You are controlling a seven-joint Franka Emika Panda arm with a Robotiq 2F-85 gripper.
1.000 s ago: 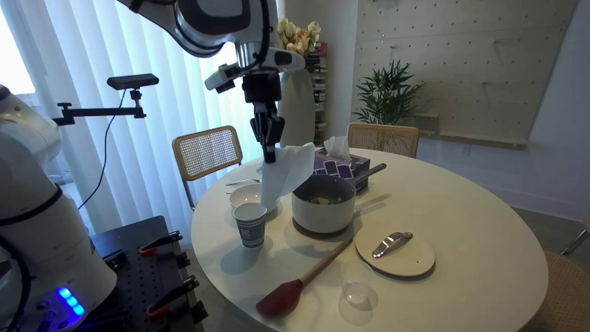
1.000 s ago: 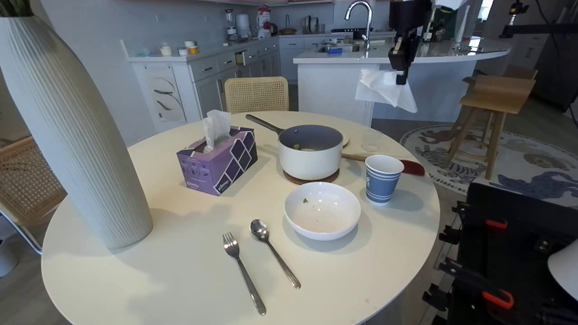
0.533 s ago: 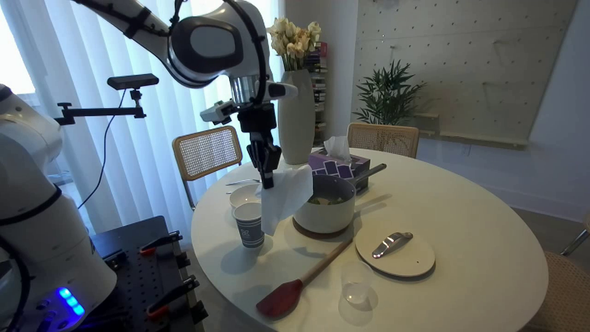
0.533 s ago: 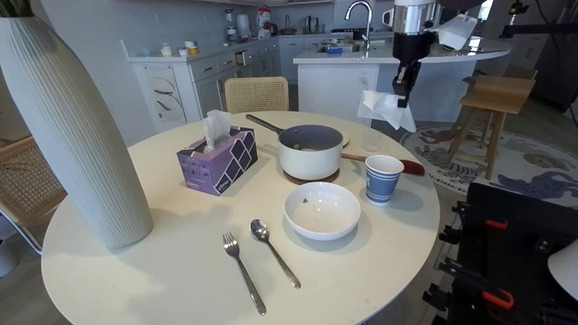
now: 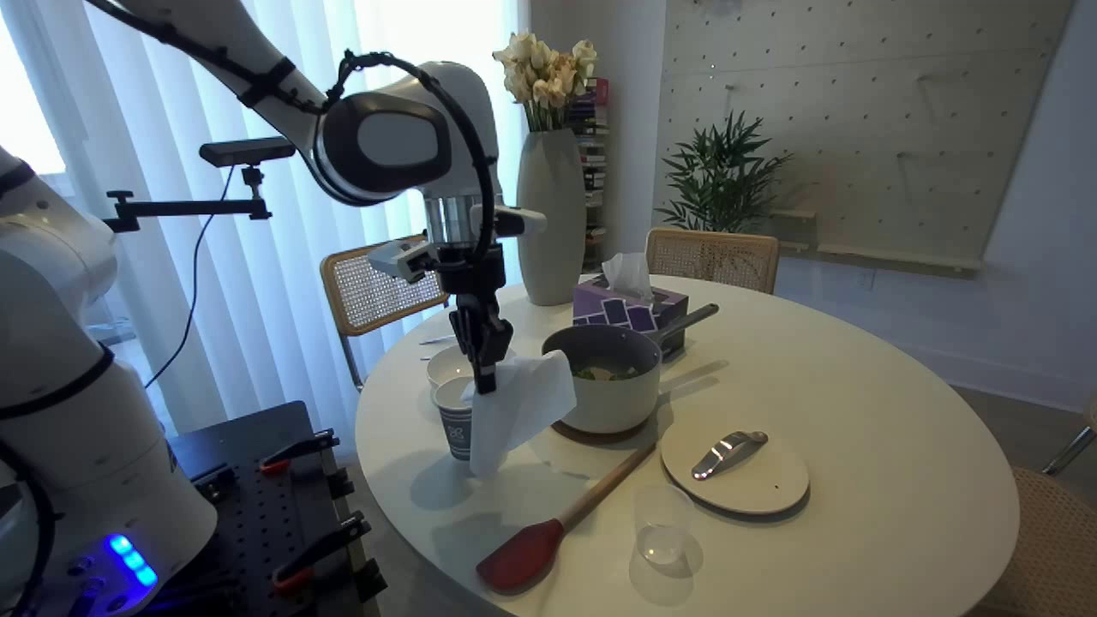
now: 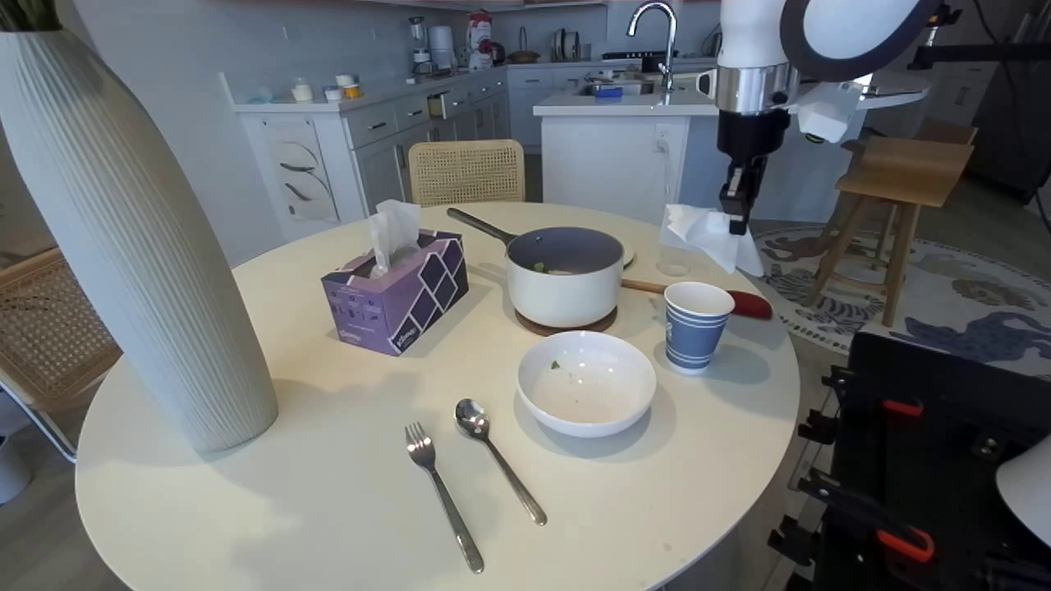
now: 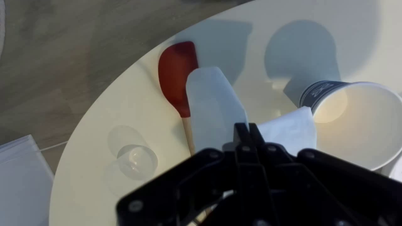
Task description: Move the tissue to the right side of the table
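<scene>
The white tissue hangs from my gripper's fingertips; it shows in both exterior views (image 5: pixel 524 403) (image 6: pixel 708 234) and in the wrist view (image 7: pixel 211 100). My gripper is shut on it in both exterior views (image 5: pixel 486 381) (image 6: pixel 738 226) and in the wrist view (image 7: pixel 249 127). The tissue hangs above the white round table (image 5: pixel 874 428) (image 6: pixel 345 492) (image 7: pixel 91 144), its shadow apart from it. In an exterior view it covers part of the paper cup (image 5: pixel 454 431) (image 6: pixel 694 335) (image 7: pixel 320 91). In the wrist view one tissue corner overlaps the cup's rim.
A red spatula (image 5: pixel 524 555) (image 7: pixel 176 72) lies near the table edge, with a clear plastic cup (image 5: pixel 662 540) beside it. A pot (image 5: pixel 602 394), a bowl (image 6: pixel 587 410), a tissue box (image 6: pixel 398 295) and a plate bearing a metal clip (image 5: pixel 763 480) stand around. A tall vase (image 6: pixel 164 271) stands further off.
My gripper has moved down with the tissue held in it, from above the pot's rim height to beside the paper cup. In an exterior view it also shifts slightly left.
</scene>
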